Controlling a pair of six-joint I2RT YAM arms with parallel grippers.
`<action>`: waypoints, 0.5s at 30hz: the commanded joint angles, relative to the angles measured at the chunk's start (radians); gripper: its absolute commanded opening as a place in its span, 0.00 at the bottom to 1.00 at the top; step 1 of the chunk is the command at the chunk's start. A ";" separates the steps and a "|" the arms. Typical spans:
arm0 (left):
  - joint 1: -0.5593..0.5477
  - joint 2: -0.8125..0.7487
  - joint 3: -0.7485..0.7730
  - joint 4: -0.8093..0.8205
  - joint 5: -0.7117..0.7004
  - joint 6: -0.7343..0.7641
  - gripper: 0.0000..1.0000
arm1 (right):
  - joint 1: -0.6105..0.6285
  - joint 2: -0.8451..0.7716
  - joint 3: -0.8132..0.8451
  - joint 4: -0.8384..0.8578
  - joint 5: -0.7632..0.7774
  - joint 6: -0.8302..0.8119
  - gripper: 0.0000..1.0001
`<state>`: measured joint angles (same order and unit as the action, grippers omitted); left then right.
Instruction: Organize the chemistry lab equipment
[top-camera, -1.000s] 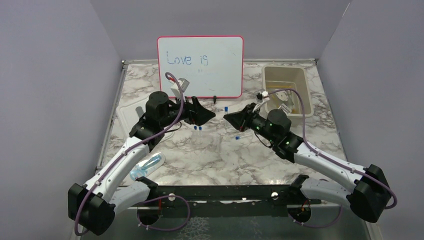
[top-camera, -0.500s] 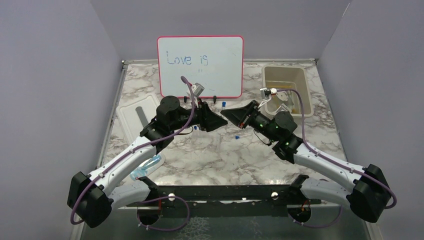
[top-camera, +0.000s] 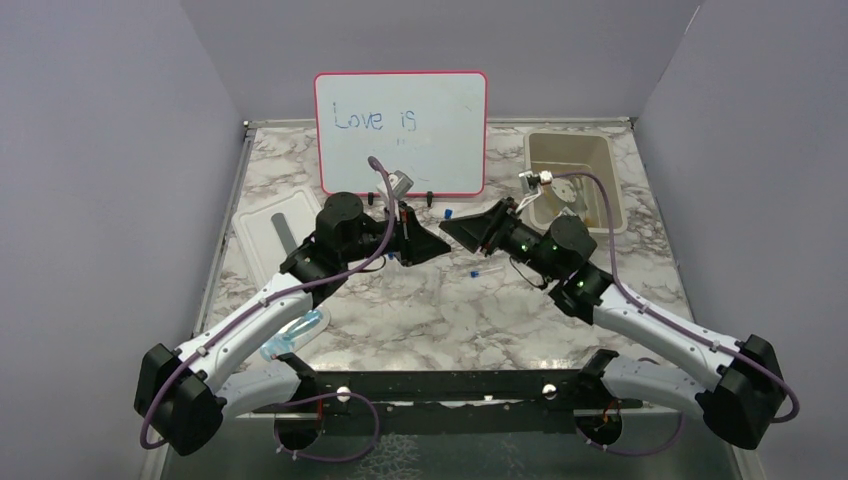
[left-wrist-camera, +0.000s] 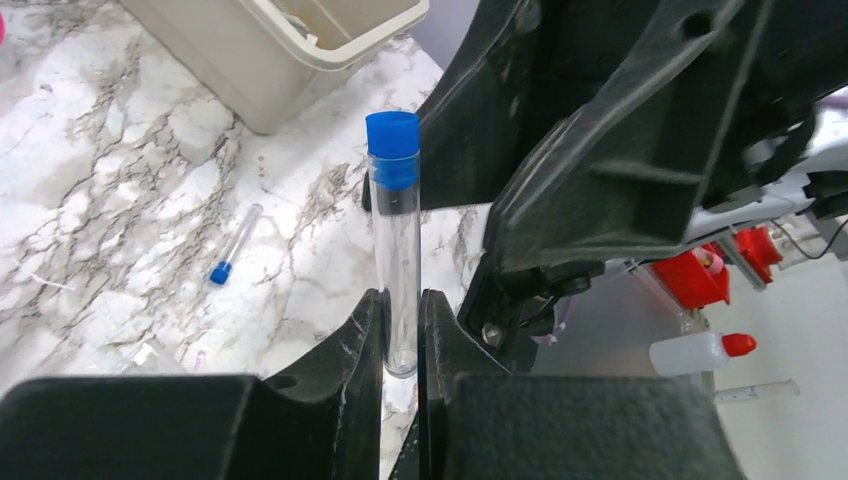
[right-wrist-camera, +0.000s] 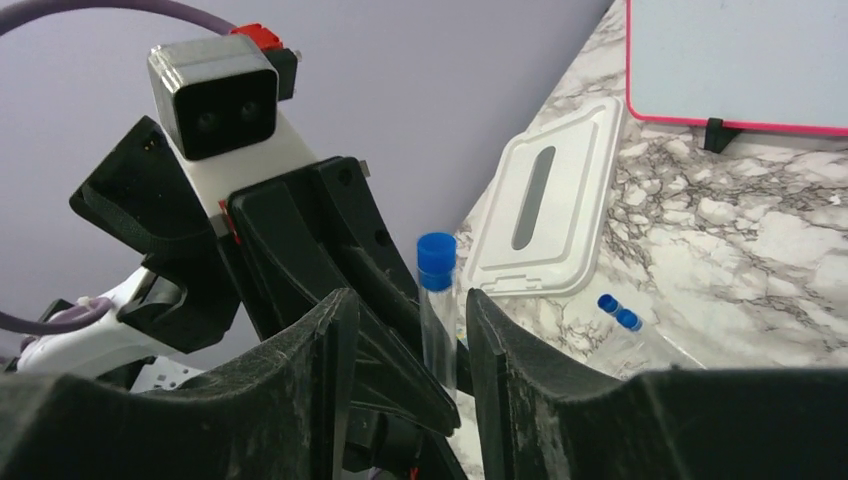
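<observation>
Black fingers of the left pincer (left-wrist-camera: 401, 300) are clamped on the foot of a clear tube (left-wrist-camera: 401, 230) with a blue cap, holding it upright above the bench (left-wrist-camera: 100, 200). Both arms' own cameras show this grip. The right wrist view adds the right pincer (right-wrist-camera: 410, 320), spread either side of the same tube with a gap on each side. From above, the two pincers meet before the whiteboard (top-camera: 440, 140) with the tube's blue cap showing just above their tips. A second tube (left-wrist-camera: 236, 243) lies flat near the beige bin (left-wrist-camera: 250, 70).
</observation>
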<state>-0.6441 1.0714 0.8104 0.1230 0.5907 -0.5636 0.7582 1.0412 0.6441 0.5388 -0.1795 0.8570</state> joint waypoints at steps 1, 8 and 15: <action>-0.006 -0.046 0.073 -0.131 -0.002 0.136 0.00 | 0.000 -0.021 0.166 -0.317 0.055 -0.094 0.50; -0.007 -0.079 0.112 -0.256 -0.010 0.251 0.00 | 0.000 0.060 0.338 -0.561 0.063 -0.132 0.53; -0.006 -0.082 0.128 -0.303 -0.022 0.302 0.00 | 0.000 0.080 0.366 -0.548 -0.048 -0.138 0.43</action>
<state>-0.6437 1.0054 0.9085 -0.1432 0.5850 -0.3271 0.7578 1.1099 0.9752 0.0525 -0.1616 0.7425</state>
